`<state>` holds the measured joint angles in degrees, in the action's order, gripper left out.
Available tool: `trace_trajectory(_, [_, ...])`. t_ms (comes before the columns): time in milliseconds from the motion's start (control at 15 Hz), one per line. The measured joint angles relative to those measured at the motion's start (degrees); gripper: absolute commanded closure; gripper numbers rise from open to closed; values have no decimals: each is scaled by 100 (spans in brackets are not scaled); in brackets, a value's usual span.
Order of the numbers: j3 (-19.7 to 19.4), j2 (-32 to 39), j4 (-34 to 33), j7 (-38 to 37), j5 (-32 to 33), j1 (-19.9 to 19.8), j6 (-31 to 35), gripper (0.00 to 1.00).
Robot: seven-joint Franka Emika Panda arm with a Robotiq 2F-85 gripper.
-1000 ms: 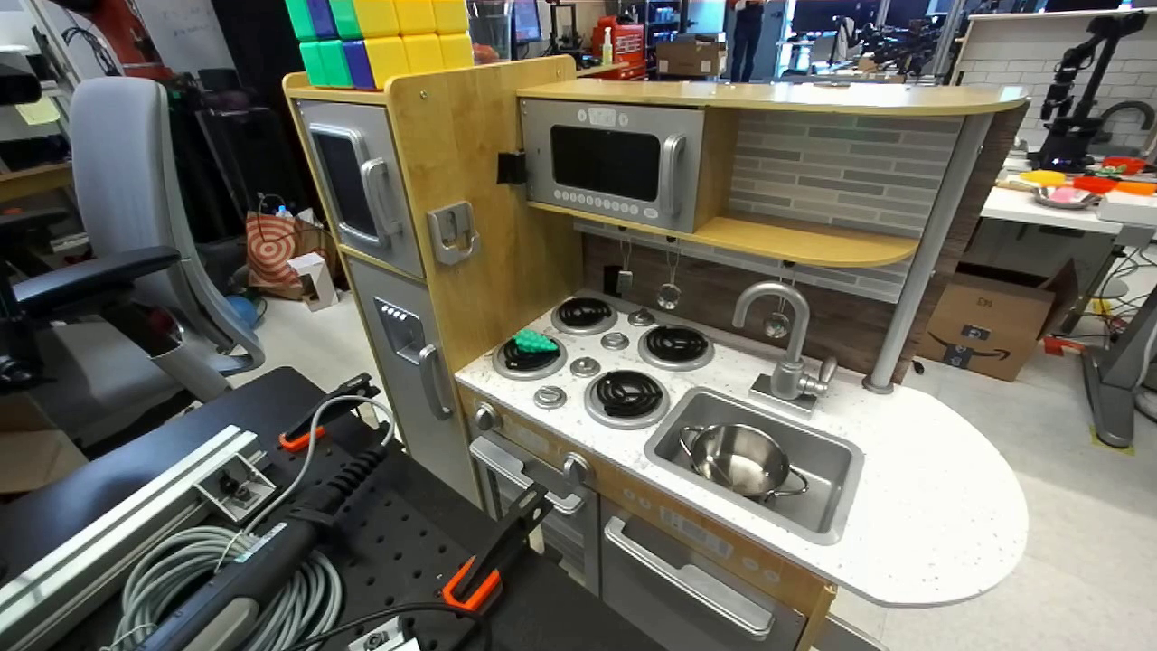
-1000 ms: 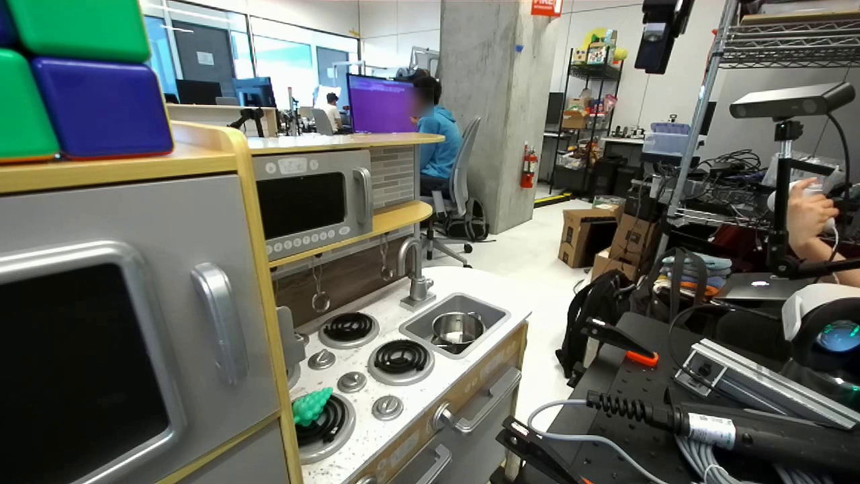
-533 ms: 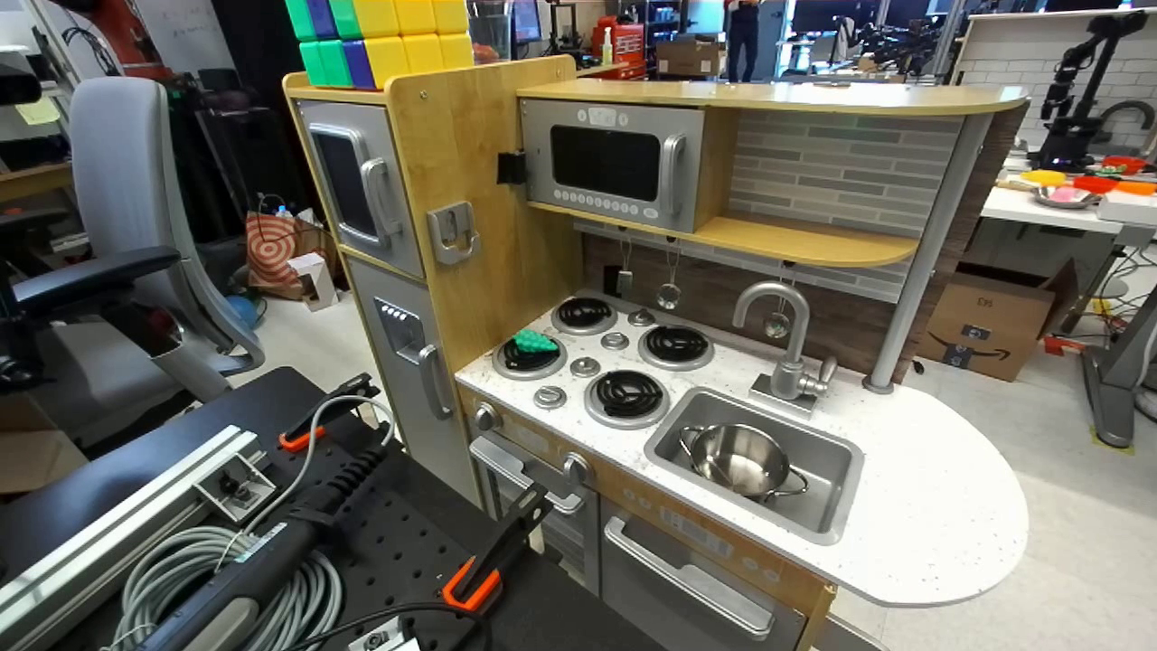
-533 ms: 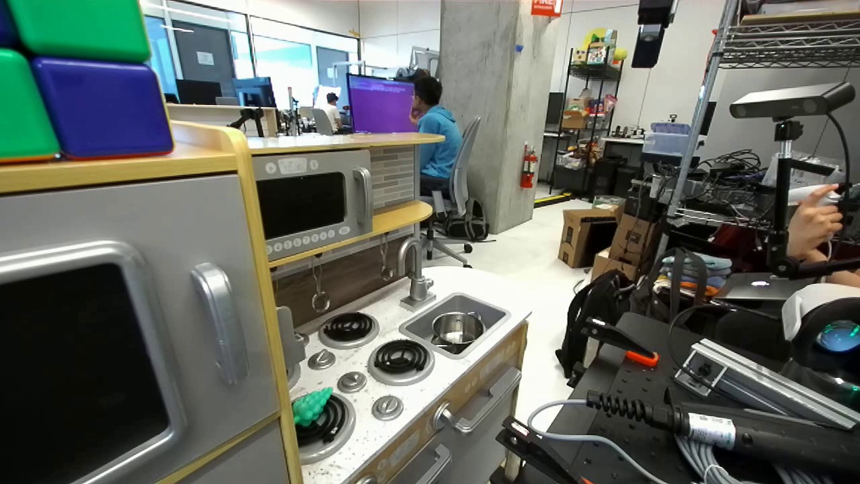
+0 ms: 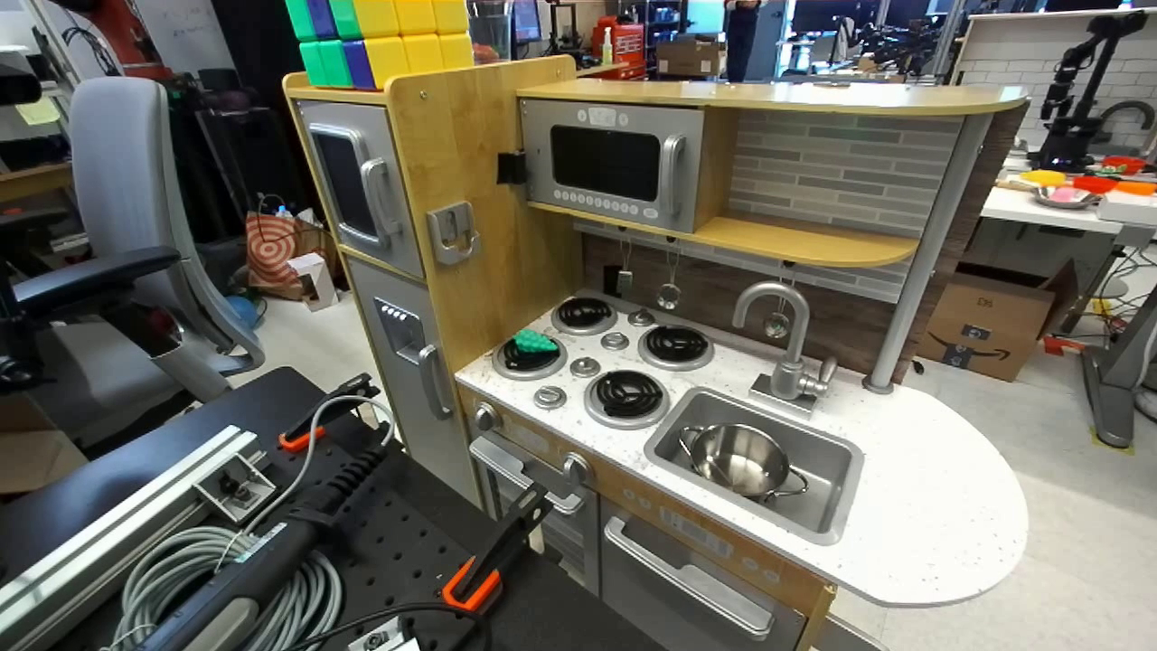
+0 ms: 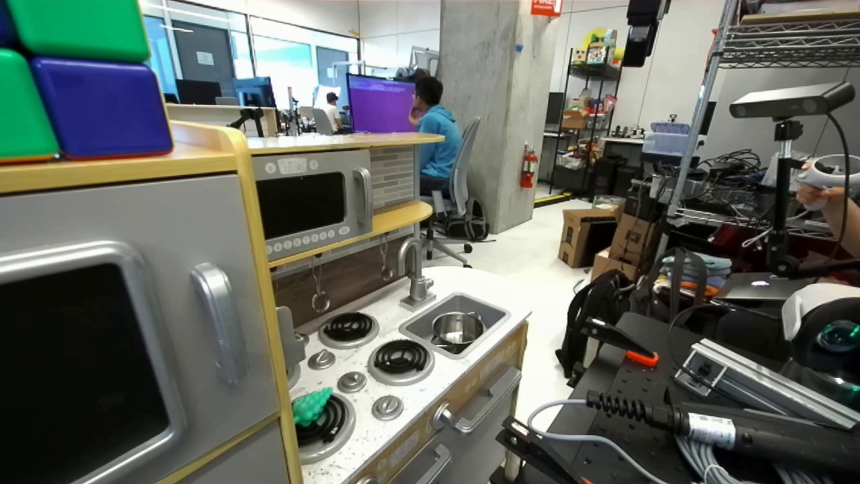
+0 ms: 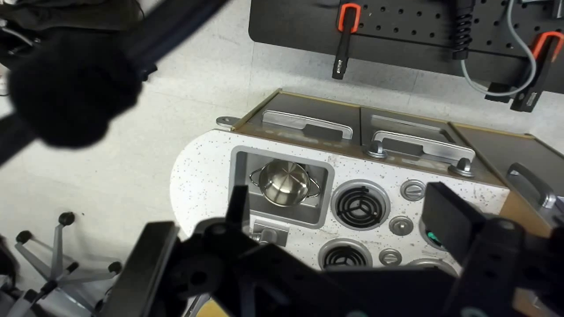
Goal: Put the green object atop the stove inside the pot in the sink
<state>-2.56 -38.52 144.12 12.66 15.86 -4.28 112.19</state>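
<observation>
- Currently, a green toy grape bunch [image 5: 533,341] is lying on the white toy-kitchen stove [image 5: 520,393], over the front burner [image 5: 529,364] nearest the tall wooden panel [image 5: 511,280]. It is sitting off-centre, toward the back rim, leaving part of the black coil showing.
- A shiny steel pot [image 7: 284,182] is resting in the grey metal sink [image 5: 821,466], its mouth facing up and its two loop handles pointing along the basin's length, presumably so that it is serving as the receptacle.
- The curved silver faucet [image 5: 797,336] is rising behind the basin; the pot is sitting nearer the front wall, which is probably leaving a freer path from above.
- In the wrist view, the robot's hand [image 7: 326,209] is hanging well above the sink and stove, its jaws standing wide apart and gripping nothing; that spread is likely suiting a reach around the bunch.
- Only a green sliver of the bunch is showing there, a finger [image 7: 449,220] hiding the rest.
- Seemingly the approach is pending: the hand is probably needing to cross to that burner and descend gently, since the lumpy bunch could be rolling or snagging against the coil.
</observation>
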Motion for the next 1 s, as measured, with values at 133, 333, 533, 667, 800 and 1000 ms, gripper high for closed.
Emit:
trace_trajectory(133, [-2,1,6,99,0,7,-91,0])
trace_trajectory(333, [-110,8,37,836,0,146,-473,0])
trace_trajectory(533, [-387,8,63,1716,-1,363,-510,0])
trace_trajectory(667, [-514,9,87,2259,3,481,-512,0])
trace_trajectory(800, [-551,9,136,2776,16,562,-512,0])
trace_trajectory(1000, [-551,9,187,3498,53,674,-512,0])
